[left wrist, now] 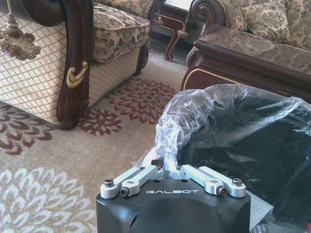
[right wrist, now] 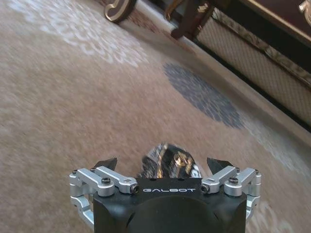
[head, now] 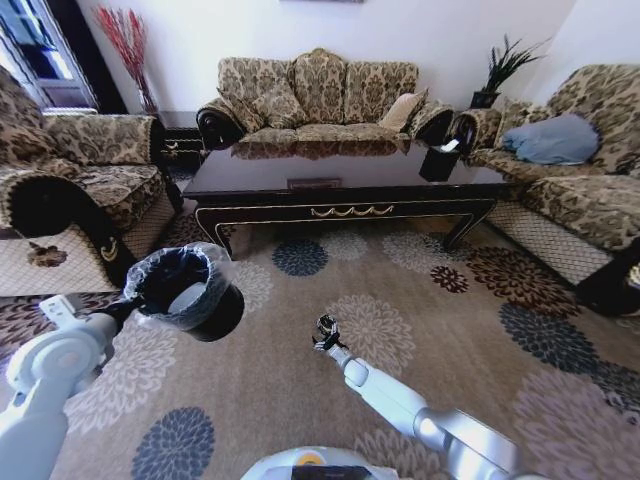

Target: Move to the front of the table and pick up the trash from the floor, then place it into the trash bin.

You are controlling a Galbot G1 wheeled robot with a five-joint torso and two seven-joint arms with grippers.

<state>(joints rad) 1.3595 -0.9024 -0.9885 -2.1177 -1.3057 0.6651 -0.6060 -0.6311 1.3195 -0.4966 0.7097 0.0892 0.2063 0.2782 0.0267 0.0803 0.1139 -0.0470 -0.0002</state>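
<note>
glossy dark wood with gold trim makes up the table (head: 340, 175), long and low on curved legs, standing ahead of the robot between the patterned sofas. the left gripper (head: 128, 303) holds the trash bin (head: 190, 290) off the floral carpet (head: 480, 350), its fingers (left wrist: 141, 175) drawn narrow and pinched on the crinkled clear liner (left wrist: 204, 116) at the rim. in the left wrist view the bin is cut off at the frame edge and shows a black wall and a pale piece under the film. a pale shape lies inside the bin in the head view, too vague to name. the right gripper (head: 325, 333) hangs low over the carpet to the right of the bin, its fingers (right wrist: 109, 164) spread wide. a dark, shiny, crumpled lump with gold flecks (right wrist: 170, 161) sits between them, partly hidden behind the gripper body; whether the pads touch it is unclear. a black box with white tissue (head: 440, 160) stands at the table's right end.
</note>
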